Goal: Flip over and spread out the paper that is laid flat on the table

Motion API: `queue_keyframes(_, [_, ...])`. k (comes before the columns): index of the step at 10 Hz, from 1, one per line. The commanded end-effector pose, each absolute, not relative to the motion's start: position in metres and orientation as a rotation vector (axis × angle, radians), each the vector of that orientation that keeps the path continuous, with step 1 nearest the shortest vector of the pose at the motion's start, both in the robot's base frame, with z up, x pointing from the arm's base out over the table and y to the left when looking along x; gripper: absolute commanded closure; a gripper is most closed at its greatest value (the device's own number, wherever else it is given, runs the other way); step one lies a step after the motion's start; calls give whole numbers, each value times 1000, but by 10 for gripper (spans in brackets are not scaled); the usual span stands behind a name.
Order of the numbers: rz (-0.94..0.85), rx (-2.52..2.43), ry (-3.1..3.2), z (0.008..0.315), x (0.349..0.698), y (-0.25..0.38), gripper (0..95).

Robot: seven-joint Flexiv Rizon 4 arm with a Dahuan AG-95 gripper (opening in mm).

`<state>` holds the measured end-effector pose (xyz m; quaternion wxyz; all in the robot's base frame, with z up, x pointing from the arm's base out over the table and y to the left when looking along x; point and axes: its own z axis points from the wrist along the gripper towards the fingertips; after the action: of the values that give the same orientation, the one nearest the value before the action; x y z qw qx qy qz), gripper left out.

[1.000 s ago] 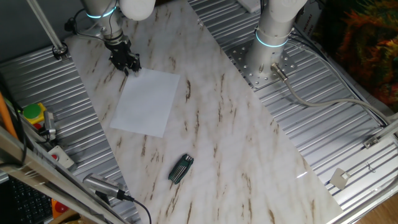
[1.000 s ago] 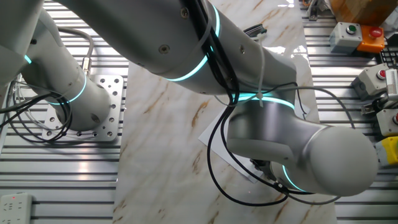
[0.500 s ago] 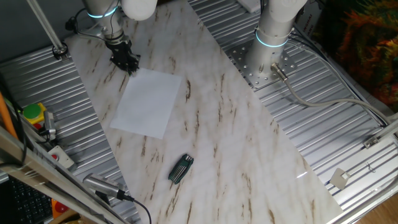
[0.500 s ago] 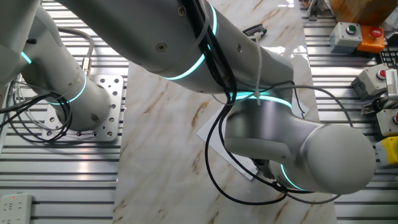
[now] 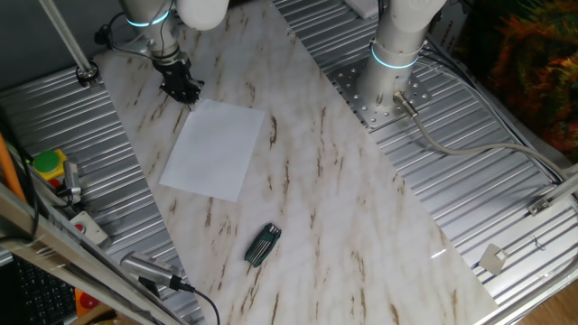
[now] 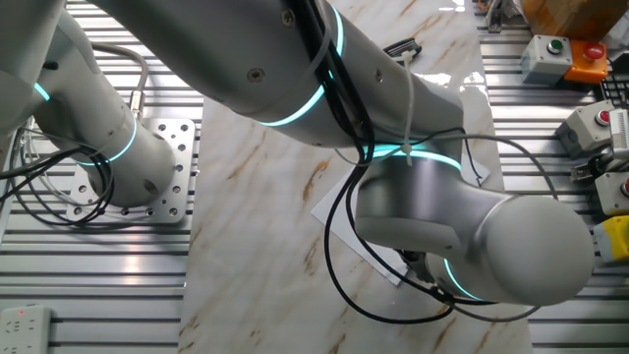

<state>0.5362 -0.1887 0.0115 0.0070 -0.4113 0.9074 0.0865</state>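
Paper [image 5: 215,148]: lies on the table [image 5: 361,226], far corner bent up, white face up.
Gripper [image 5: 181,90]: at the paper's far corner, closed; whether it grips anything cannot be told.
Black ribbed object [image 5: 262,245]: near edge, well apart.

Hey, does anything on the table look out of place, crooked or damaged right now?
Nothing looks damaged or spilled. The paper lies on the table at a slant to the board's long edges, its far corner bent up. The gripper sits at the sheet's far corner. A small black ribbed object lies apart from the sheet, near the table's front edge.
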Motion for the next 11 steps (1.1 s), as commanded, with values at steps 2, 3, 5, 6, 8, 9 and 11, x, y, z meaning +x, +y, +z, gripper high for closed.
queue_keyframes(2, [256,-1295,2851,21,537,-190,950])
queue_keyframes(3, [238,-1302,2856,27,538,-190,950])
queue_keyframes(5, [170,-1314,2882,46,538,-191,950])
queue_keyframes(6, [163,-1308,2890,51,537,-191,950])
queue_keyframes(8, [161,-1291,2908,65,536,-191,950])
queue_keyframes(9, [153,-1294,2915,73,536,-190,950])
queue_keyframes(11, [136,-1301,2921,83,536,-189,950])
